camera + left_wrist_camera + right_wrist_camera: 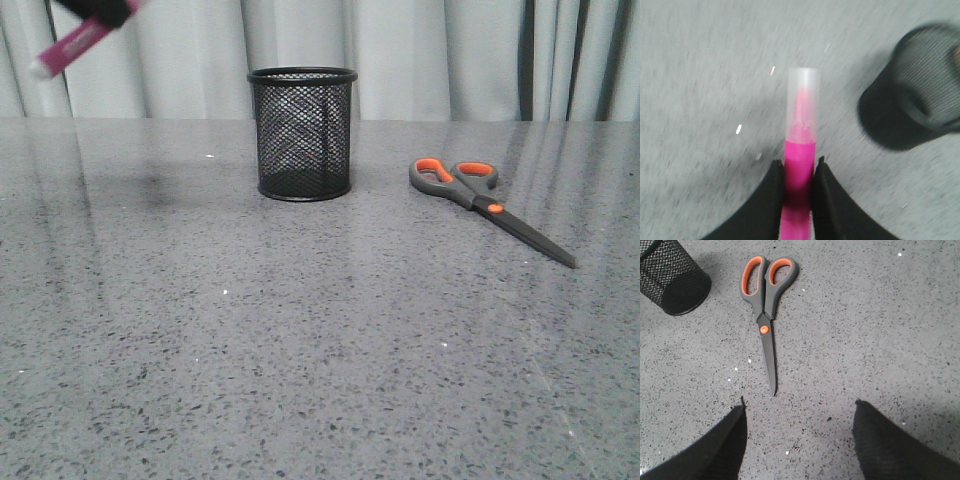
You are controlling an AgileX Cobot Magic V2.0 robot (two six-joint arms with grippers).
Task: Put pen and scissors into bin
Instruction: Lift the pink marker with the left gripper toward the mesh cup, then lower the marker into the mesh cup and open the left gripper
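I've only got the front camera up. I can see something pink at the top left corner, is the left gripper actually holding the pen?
Observer: Yes. In the left wrist view the left gripper is shut on the pen, its black fingers pressed against the pink barrel.
Operator: Which end sticks out?
Observer: The clear cap end; it points away from the fingers, above the table.
Operator: And the right gripper? I can't see it.
Observer: The right gripper is open and holding nothing, above the table, with the scissors lying flat ahead of it.
Operator: Is the bin near it?
Observer: The bin stands beside the scissor handles.
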